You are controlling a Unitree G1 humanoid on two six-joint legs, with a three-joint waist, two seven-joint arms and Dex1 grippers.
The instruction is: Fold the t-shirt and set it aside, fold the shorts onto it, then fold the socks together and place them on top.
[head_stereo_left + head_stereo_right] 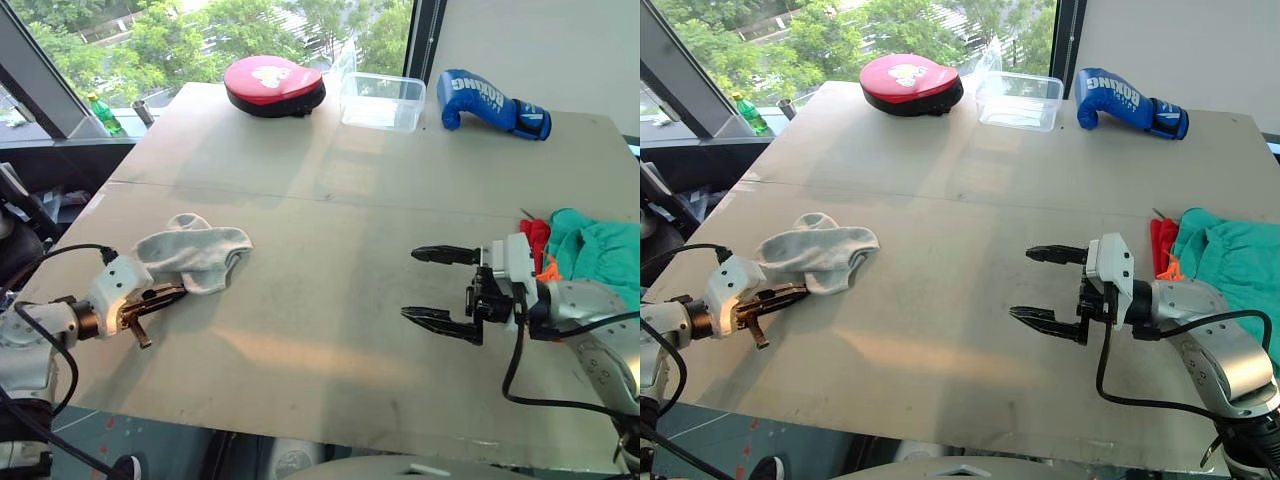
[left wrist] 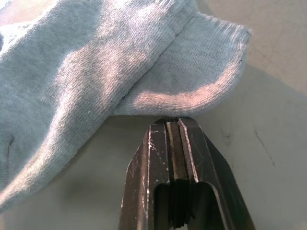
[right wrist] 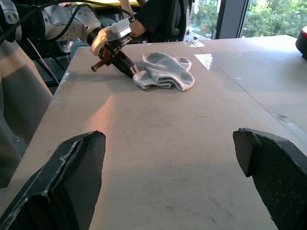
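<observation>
The light grey socks (image 1: 195, 255) lie in a loose overlapping pile on the left part of the table. My left gripper (image 1: 165, 296) is shut, its tips touching the pile's near edge (image 2: 192, 96); no fabric shows between its fingers (image 2: 158, 153). My right gripper (image 1: 440, 285) hovers open and empty over bare table at the right, well apart from the socks. Behind it at the right edge lie the teal shorts (image 1: 600, 250) with an orange drawstring (image 1: 548, 268), and a strip of the red t-shirt (image 1: 535, 235) shows beside them.
At the far edge sit a red round pad (image 1: 273, 84), a clear plastic container (image 1: 382, 100) and a blue boxing glove (image 1: 490, 103). A green bottle (image 1: 105, 115) stands off the table's left. A person (image 3: 158, 14) sits beyond the table's left side.
</observation>
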